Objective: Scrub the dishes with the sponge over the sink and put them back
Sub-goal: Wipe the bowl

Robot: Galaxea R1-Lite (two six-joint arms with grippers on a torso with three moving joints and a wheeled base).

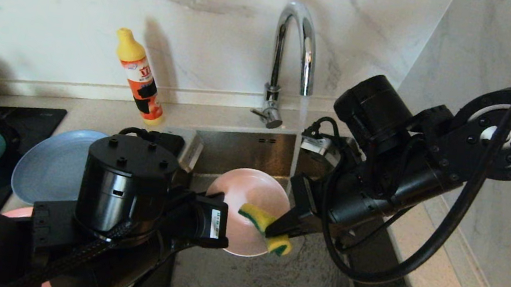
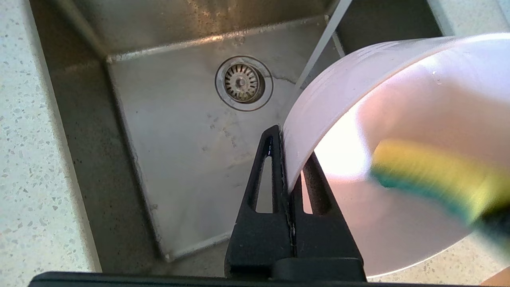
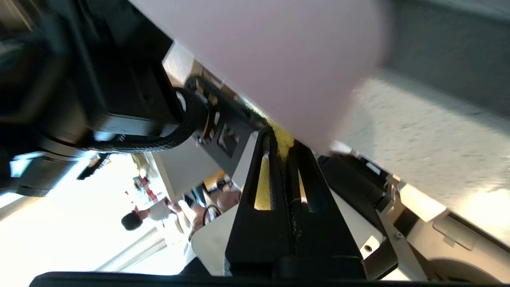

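The sink (image 1: 228,261) sits under the running faucet (image 1: 296,43) so drips fall inside. Over it, the left gripper (image 2: 287,159) pinches the pink bowl (image 1: 246,208) by its rim, tilted toward the sponge (image 1: 268,229), clamped in the right gripper (image 1: 281,228) for scrubbing.

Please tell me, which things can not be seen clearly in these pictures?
- Pink plate: head view, nearly all hidden behind the left arm.
- Sponge: left wrist view, blurred, partly cut off by the edge.
- Pale bowl: right wrist view, blurred, fills the top, hiding the sink.
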